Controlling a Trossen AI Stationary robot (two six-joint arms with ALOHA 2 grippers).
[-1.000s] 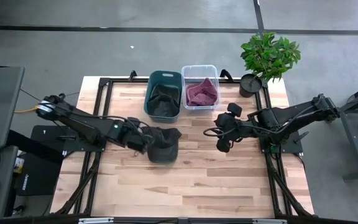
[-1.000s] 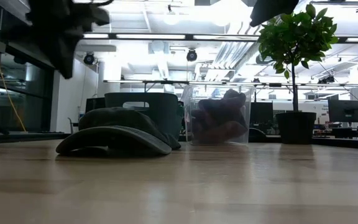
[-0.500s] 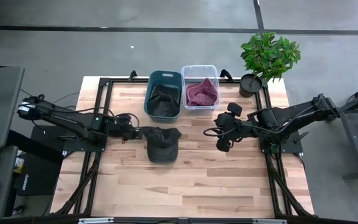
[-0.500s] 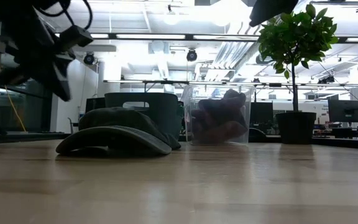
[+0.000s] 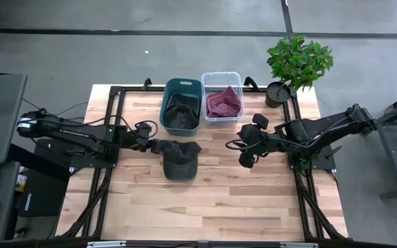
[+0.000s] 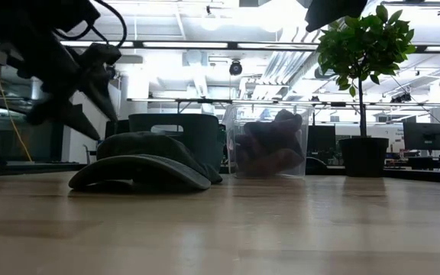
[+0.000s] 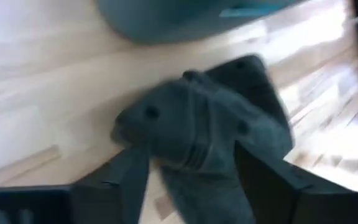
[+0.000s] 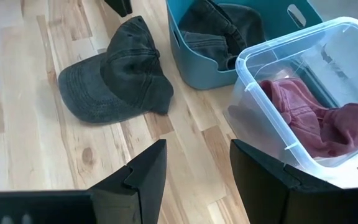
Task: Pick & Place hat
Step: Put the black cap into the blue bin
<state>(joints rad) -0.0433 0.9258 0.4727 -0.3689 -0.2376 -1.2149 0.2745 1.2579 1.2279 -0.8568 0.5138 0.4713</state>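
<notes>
Left pincer (image 5: 150, 145) open beside the dark cap (image 5: 178, 160) on the table; right pincer (image 5: 243, 153) open, well apart

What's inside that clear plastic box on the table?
The clear plastic box holds a crumpled maroon cloth hat. Anything underneath the hat is covered, so it cannot be seen.

Wooden table (image 5: 205, 200) on grey concrete floor (image 5: 116, 55), crossed beyond the table by a dark floor line (image 5: 185, 32). Potted plant (image 5: 298, 62) at the table's far right corner. Beyond the table: white ceiling with strip lights (image 6: 205, 44), desk monitors (image 6: 422, 136) right of the plant.
</notes>
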